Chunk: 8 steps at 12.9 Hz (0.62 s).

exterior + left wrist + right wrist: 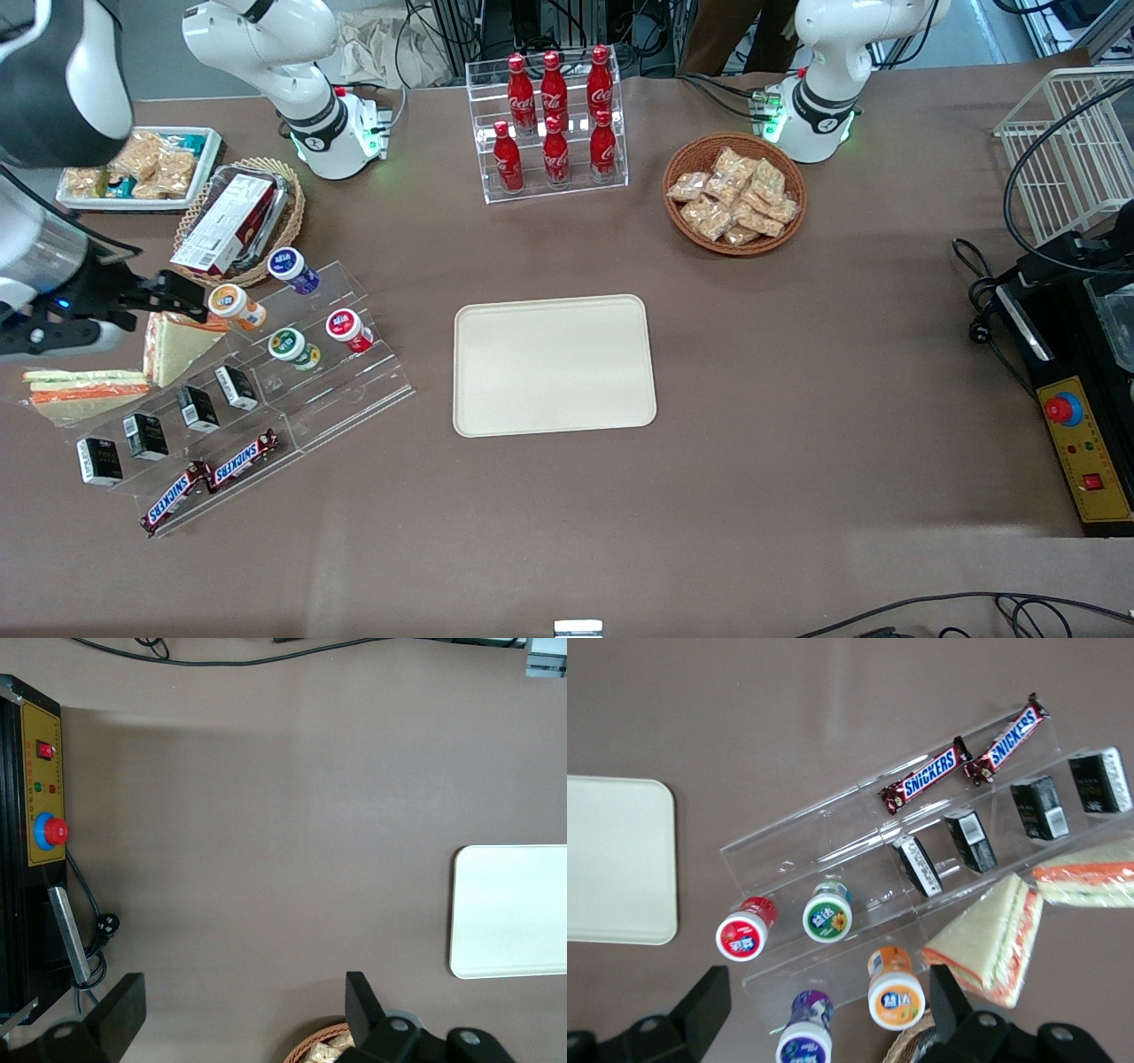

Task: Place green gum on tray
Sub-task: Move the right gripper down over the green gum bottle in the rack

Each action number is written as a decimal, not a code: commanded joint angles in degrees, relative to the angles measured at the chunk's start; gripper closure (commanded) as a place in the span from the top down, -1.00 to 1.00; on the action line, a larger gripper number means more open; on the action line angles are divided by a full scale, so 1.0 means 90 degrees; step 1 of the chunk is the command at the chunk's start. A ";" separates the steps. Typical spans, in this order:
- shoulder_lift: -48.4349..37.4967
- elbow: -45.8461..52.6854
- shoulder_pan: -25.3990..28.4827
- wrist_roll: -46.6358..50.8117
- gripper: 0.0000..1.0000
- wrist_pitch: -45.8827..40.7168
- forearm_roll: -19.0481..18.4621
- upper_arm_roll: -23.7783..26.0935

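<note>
The green gum [293, 347] lies on its side on a clear stepped rack [354, 390], its green lid with a white mark facing up, beside a red-lidded bottle [348, 329]. It also shows in the right wrist view [827, 914]. The cream tray [554, 365] lies flat and bare at the table's middle, beside the rack; its corner shows in the right wrist view [616, 859] and its edge in the left wrist view [514, 908]. My right gripper [173, 291] is open and empty, up in the air over the rack's upper step, apart from the gum [824, 1010].
The rack also holds orange-lidded [235, 304] and blue-lidded [292, 269] bottles, small black boxes [197, 408] and Snickers bars [213, 478]. Wrapped sandwiches [173, 346] and a basket with a box [235, 221] lie beside it. A cola rack [554, 124] and a snack basket [735, 195] stand farther back.
</note>
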 commanded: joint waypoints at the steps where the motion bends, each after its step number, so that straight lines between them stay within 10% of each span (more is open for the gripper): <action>1: -0.0291 -0.1101 0.0030 -0.0262 0.99 0.0913 -0.0047 -0.0014; 8: -0.0243 -0.3398 0.0185 -0.0360 0.99 0.3629 -0.0057 0.0015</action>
